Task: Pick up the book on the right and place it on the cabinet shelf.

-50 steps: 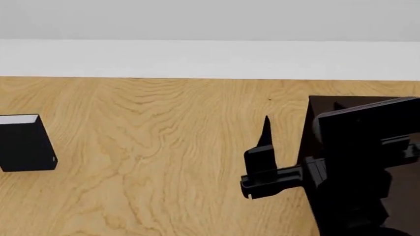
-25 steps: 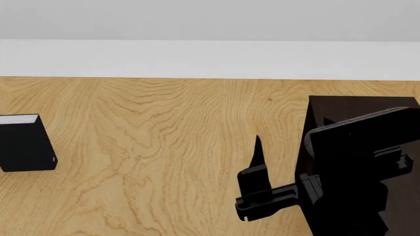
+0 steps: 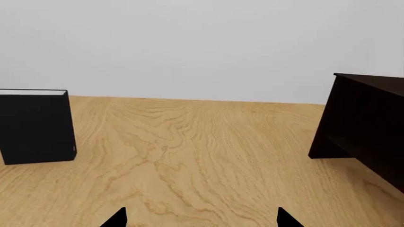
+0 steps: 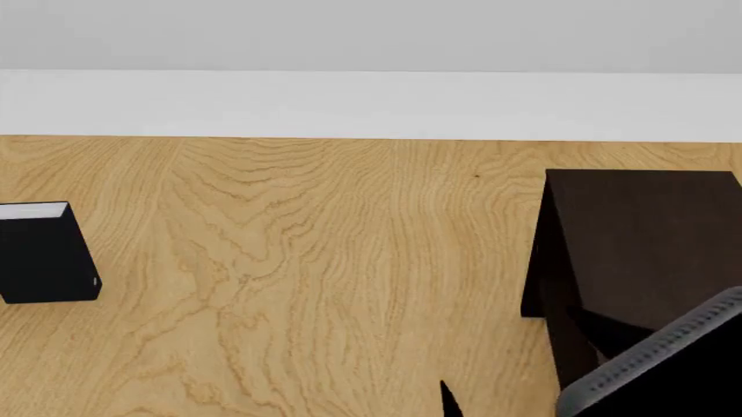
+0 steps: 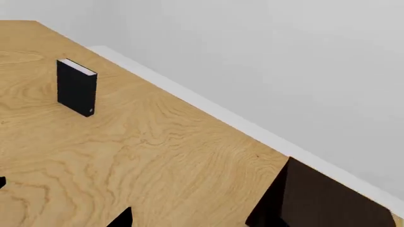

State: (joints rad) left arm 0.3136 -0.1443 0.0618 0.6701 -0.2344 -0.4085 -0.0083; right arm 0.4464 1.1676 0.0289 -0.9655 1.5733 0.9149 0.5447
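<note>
Head view shows no grey book, only a black one at nine o'clock and the cabinet [image 4: 638, 234] at four o'clock. Left gripper [image 3: 202, 220] and right gripper [image 5: 63, 201] both gape, empty. A hardback is likely stiff and light, so pinch across its covers.

A light tan wooden table [image 4: 301, 261] shows swirling brown grain. The upright black book [image 4: 44, 259] has white page edges. The boxy wooden cabinet [image 4: 649, 234] is very dark brown.

You have a black book [image 4: 44, 254] standing upright on the wooden counter [image 4: 301, 261], well apart from the dark cabinet, white page edges facing up.
</note>
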